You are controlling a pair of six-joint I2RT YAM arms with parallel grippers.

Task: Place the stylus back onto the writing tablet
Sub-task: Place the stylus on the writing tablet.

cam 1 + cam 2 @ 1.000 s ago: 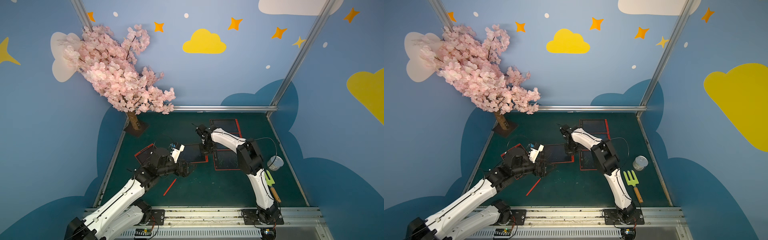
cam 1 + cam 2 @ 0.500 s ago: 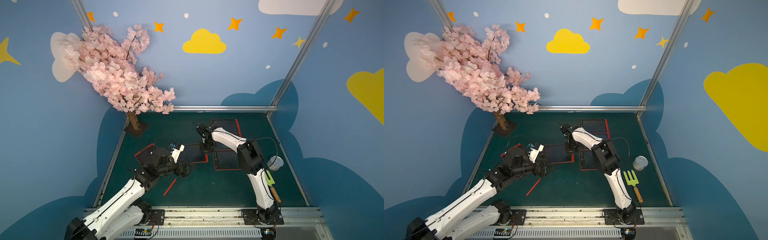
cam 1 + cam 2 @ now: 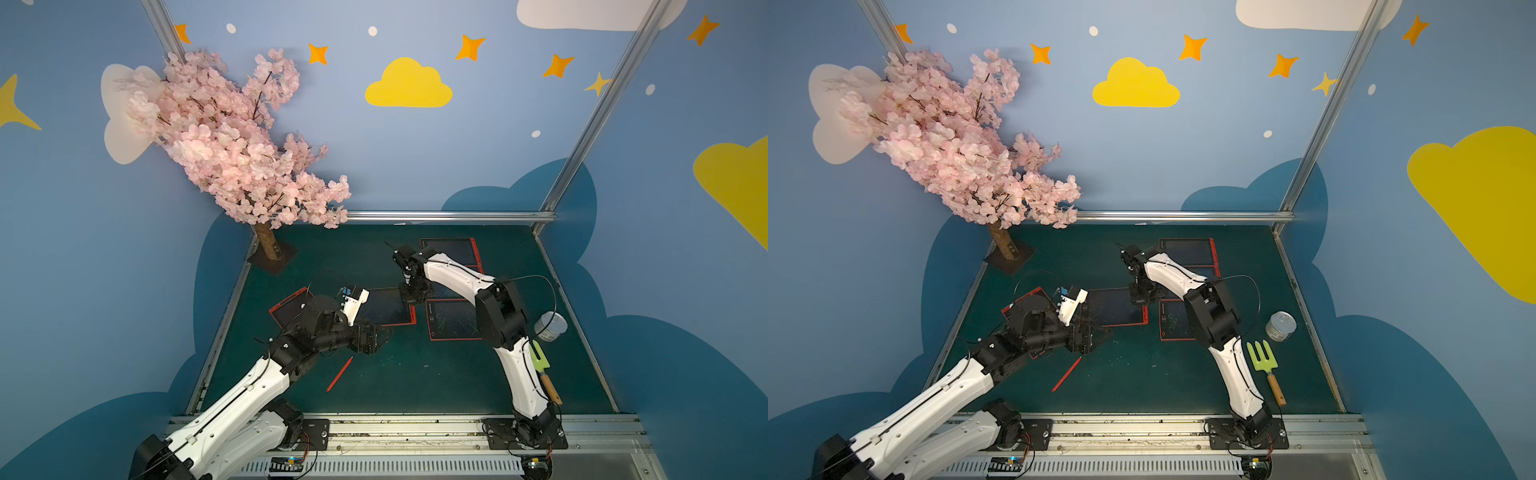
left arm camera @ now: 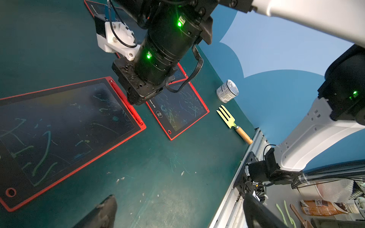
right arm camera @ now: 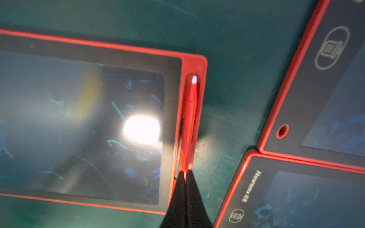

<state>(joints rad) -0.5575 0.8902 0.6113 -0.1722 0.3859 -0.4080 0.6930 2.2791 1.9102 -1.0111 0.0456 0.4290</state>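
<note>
The right hand (image 5: 185,175) has been closing over the last second, and its black fingers are now pressing together, tips touching the rear end of the slim red plastic stylus (image 5: 190,118). The stylus is lying in the side groove of the flat red-framed writing tablet (image 5: 59,118), white tip pointing away from the hand. A neighbouring red-framed tablet (image 5: 296,197) is lying just beside it on the dark green desk (image 3: 415,374). The left hand (image 3: 379,334) is hovering spread wide near a second red stylus (image 3: 339,374) lying loose on the desk.

Closed right pincer (image 5: 185,174) touches stylus (image 5: 190,110) in tablet (image 5: 194,63) slot.
</note>
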